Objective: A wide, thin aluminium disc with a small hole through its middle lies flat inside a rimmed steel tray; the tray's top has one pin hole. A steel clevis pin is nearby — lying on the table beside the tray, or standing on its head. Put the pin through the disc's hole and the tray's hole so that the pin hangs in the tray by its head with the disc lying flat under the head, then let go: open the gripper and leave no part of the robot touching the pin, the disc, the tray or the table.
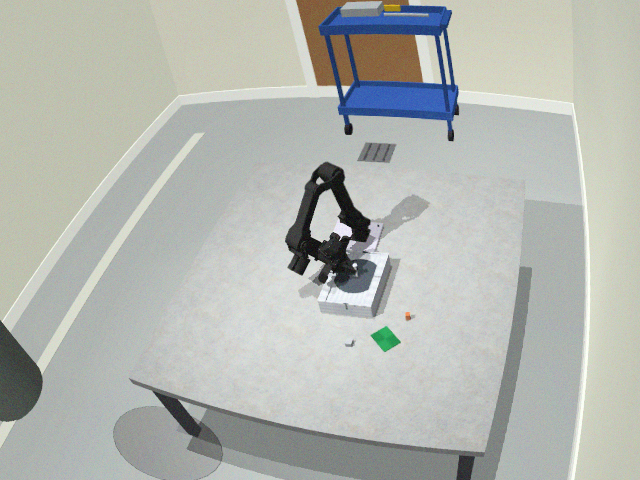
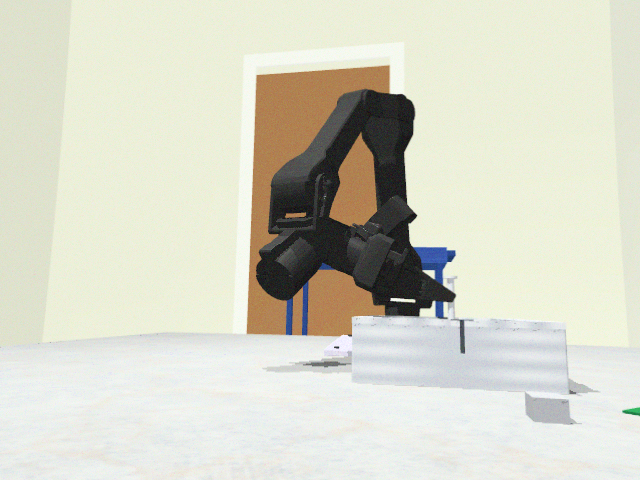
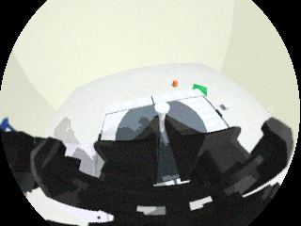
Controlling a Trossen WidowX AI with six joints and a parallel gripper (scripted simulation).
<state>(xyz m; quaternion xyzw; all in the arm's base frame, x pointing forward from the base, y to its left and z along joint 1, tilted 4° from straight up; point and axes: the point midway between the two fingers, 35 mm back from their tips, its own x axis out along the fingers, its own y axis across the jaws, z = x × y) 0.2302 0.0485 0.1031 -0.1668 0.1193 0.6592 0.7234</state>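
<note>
At six o'clock from the tray, on the table [image 1: 258,335] [image 2: 180,413] [image 3: 94,101] as the top view shows it, lies a small grey block [image 1: 349,343] [image 2: 549,408] [image 3: 224,107], with a green square [image 1: 385,338] [image 2: 633,411] [image 3: 199,88] at five and a small orange block [image 1: 407,315] [image 3: 175,83] at four. Next comes the steel tray [image 1: 347,311] [image 2: 413,356] [image 3: 110,120], the dark-looking disc [image 1: 361,284] [image 3: 185,118] lying within its rim. Over the disc stands the pin [image 1: 355,265] [image 2: 451,307] [image 3: 162,108], upright and head up. The end effector [image 1: 353,270] [image 2: 452,296] [image 3: 161,119], reaching in from ten o'clock, is nearly closed and grips the shank below the head. Much of the shank shows above the tray; its lower end is hidden, so I can't fairly say whether it has entered either hole. Beyond the tray, towards twelve, a pale plate [image 1: 374,237] [image 2: 338,346] [image 3: 82,157] lies by the arm's base, and well behind it stands a blue cart [image 1: 382,29] [image 2: 439,289]
</note>
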